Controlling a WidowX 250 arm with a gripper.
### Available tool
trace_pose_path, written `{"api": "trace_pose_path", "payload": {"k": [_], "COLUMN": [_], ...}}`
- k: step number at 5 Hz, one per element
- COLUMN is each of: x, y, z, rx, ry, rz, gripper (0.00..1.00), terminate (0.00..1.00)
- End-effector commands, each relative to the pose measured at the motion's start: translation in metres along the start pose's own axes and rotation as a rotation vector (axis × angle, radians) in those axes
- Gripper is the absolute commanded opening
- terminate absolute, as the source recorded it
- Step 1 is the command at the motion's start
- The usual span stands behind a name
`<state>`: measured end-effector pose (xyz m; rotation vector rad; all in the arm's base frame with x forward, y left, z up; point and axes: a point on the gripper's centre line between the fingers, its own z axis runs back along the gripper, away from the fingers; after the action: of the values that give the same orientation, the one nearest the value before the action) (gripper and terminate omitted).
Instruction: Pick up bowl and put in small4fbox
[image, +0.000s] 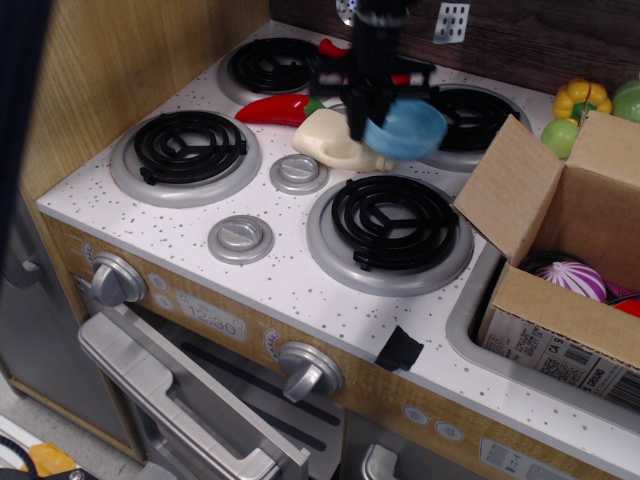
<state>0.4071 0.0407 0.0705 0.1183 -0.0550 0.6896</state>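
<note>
Between my claw (378, 108) and the box (560, 250), air above the front burner (389, 222) looks clear. The raised near flap (510, 190) stands in the way. Toys seem to fill the box floor.
</note>
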Motion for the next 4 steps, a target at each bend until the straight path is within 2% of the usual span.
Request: {"api": "trace_pose_path", "payload": {"k": [1,2,3,4], "x": [-0.035,-0.060,-0.085,-0.128], "y": [0.007,-0.027,-0.064,-0.089], "z": [0.101,0.133,0.146,0.149], "rx": [0.032,-0.008,-0.045,-0.010], "ry": [-0.082,-0.013,0.055,0.066], "rz": [0.180,0.243,0.345,0.437], "gripper": [0.00,0.00,0.00,0.00], "terminate": [0.00,0.00,0.00,0.00]}}
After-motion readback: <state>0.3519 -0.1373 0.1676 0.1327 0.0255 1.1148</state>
